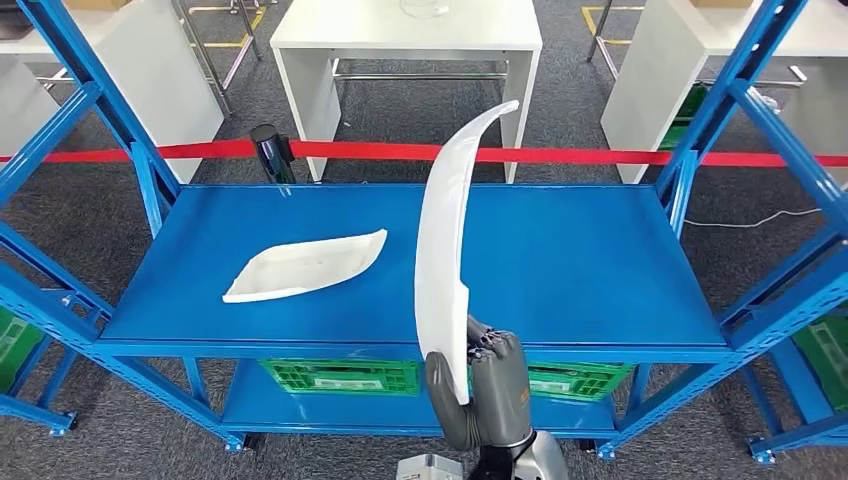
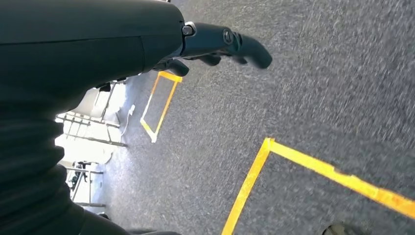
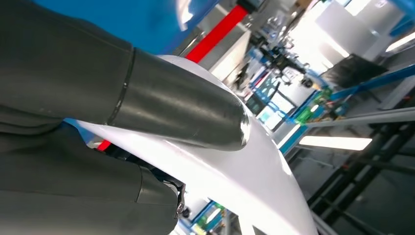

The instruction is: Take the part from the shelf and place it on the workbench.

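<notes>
grip: my right hand (image 1: 487, 385) is clamped on the lower end of the long white curved part (image 1: 448, 240); in the right wrist view my thumb (image 3: 176, 105) presses across its white face (image 3: 244, 181).
part position: lifted off the blue shelf (image 1: 600, 260), standing near upright, its tip arcing up and away from me toward the red barrier tape (image 1: 600, 157).
left hand: left hand (image 2: 220, 46) hangs over grey carpet with yellow floor tape (image 2: 313, 166); holds nothing, fingers look loosely extended.
step: carry phase, I judge. Part is out; placement on the workbench is not yet done.
how to do it well: grip sits at one end, so the long free end will lever against my fingers. Keep the wrist steady, swing slowly, and keep the blade vertical until it's past the frame.
watch for slip: smooth surface, thin edge. If it starts to rotate in the grip, stop and lower.
obstacles: blue uprights (image 1: 705, 130) at either side of the shelf; the tall tip could clip them on a turn.
nearby: second white part (image 1: 305, 267) lies flat on the shelf deck to the left, well apart from mine. Dark cylinder (image 1: 271, 152) stands at the shelf's back edge.
below: green crates (image 1: 345, 376) on the lower level, out of my path.
beyond tape: white tabletop (image 1: 405, 25) straight ahead; can't tell whether it's the target workbench.
</notes>
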